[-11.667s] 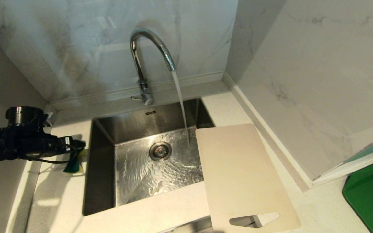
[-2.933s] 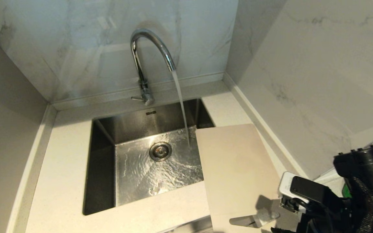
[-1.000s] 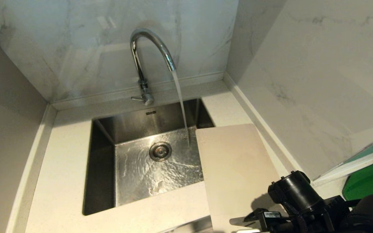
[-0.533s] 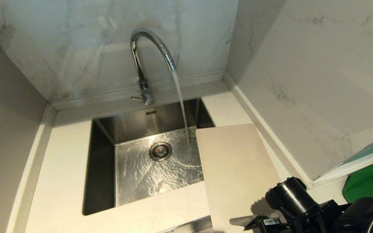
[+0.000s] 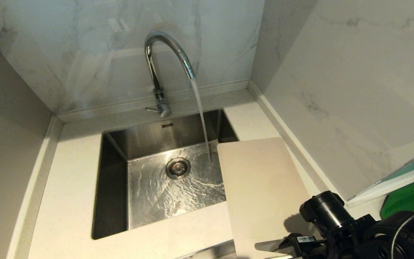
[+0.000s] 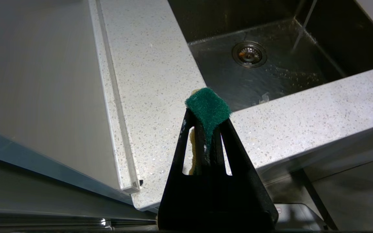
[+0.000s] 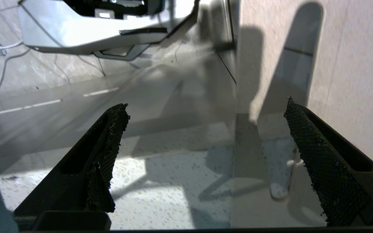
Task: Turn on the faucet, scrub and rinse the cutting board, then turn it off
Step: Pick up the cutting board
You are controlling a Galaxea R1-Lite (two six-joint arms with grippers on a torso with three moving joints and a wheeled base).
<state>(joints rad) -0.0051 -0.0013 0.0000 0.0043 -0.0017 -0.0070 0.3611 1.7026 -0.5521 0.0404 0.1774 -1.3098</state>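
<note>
R hand (image 7: 202, 161) nudged right (cutting board (image 5: 261, 187) unmoved).

Left gripper (image 6: 208, 129), lower centre of frame, clamped on a green scouring sponge (image 6: 208, 108) with a yellow layer behind, above the speckled surface (image 6: 154, 74); steel sink (image 6: 270, 74) with round drain (image 6: 249, 53) at upper right, thin water stream (image 6: 299, 32) falling in.

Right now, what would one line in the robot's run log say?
faucet: running into sink | board: dry side, across sink corner | right gripper: open, at board's slot end | left gripper: shut on sponge
</note>
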